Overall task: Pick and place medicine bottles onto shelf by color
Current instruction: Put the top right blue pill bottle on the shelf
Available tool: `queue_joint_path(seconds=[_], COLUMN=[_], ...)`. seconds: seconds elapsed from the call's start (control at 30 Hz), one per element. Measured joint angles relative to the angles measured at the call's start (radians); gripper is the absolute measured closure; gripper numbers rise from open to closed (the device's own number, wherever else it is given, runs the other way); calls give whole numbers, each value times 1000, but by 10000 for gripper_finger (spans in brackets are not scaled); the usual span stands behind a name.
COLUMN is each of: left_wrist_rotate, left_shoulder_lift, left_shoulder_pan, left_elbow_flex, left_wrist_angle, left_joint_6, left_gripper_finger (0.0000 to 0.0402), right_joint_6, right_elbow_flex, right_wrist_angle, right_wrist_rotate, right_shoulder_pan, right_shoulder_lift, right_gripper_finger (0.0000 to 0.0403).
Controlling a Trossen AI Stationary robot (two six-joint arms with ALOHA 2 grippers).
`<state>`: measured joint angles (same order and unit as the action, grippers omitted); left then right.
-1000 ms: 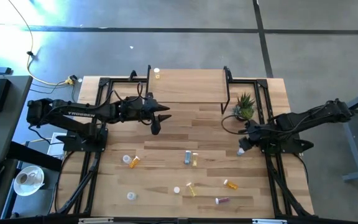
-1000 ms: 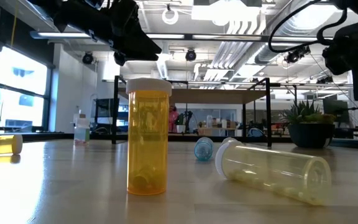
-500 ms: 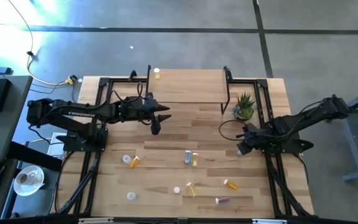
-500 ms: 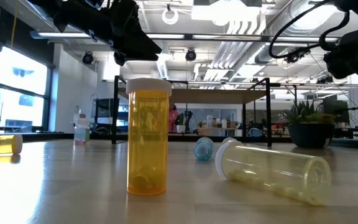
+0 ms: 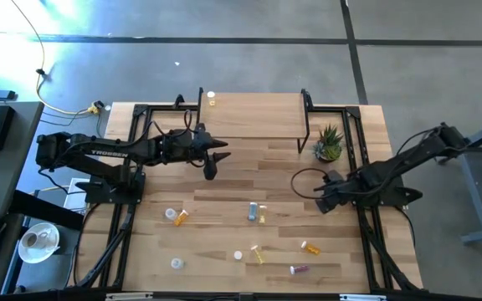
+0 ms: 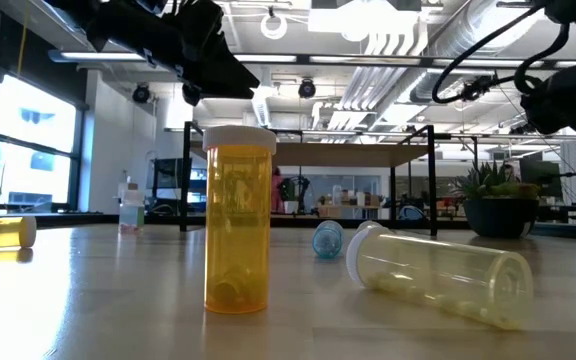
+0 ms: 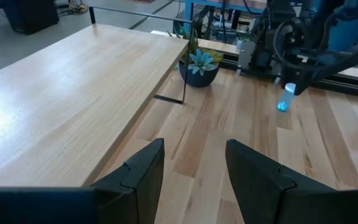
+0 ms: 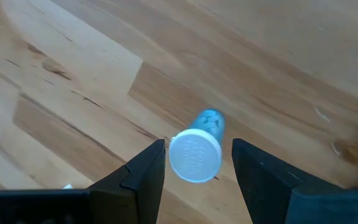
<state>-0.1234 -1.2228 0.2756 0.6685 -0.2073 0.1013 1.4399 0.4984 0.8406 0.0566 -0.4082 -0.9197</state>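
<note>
Blue bottle (image 8: 211, 122): white-capped, standing cap-up beneath the right gripper's (image 5: 322, 203) open fingers, on bare planks at the table's (image 5: 224, 247) right side, near side of the plant (image 5: 329, 144).
Right grip: not yet closed on that bottle, judging by both wrist views.
Just changed: right arm's elbow higher than a second ago, gripper drawn slightly left toward the table's middle; bottle still on the table.
Meaning for task: looks like the approach to a grasp, with the shelf (image 5: 258, 113) farther off and to the left; placing not yet done.
Shelf: one yellow bottle (image 5: 212, 101) at its far left corner; rest of the top bare.
Left gripper (image 5: 210, 171): unmoved, spread and empty, hovering just off the shelf's near left corner.
Only in right wrist view: cap seen between the open fingers.
Only in left wrist view: bottle standing on the wood.
Only in high view: loose bottles scattered along the near side.
</note>
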Motion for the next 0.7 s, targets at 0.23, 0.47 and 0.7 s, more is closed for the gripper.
queue_joint_path(seconds=[0.23, 0.47, 0.7], left_wrist_rotate=[0, 0, 0], left_shoulder_lift=[0, 0, 0], left_shoulder_pan=[0, 0, 0], left_elbow_flex=[0, 0, 0], left_wrist_angle=[0, 0, 0], left_joint_6=[0, 0, 0], left_gripper_finger=[241, 241, 241], right_joint_6=[0, -6, -8], right_elbow_flex=[0, 0, 0], right_wrist_angle=[-16, -41, -84], right_wrist_rotate=[0, 21, 35], right_shoulder_pan=[-12, -12, -11], right_shoulder_lift=[-50, -49, -49], right_gripper_finger=[243, 304, 305])
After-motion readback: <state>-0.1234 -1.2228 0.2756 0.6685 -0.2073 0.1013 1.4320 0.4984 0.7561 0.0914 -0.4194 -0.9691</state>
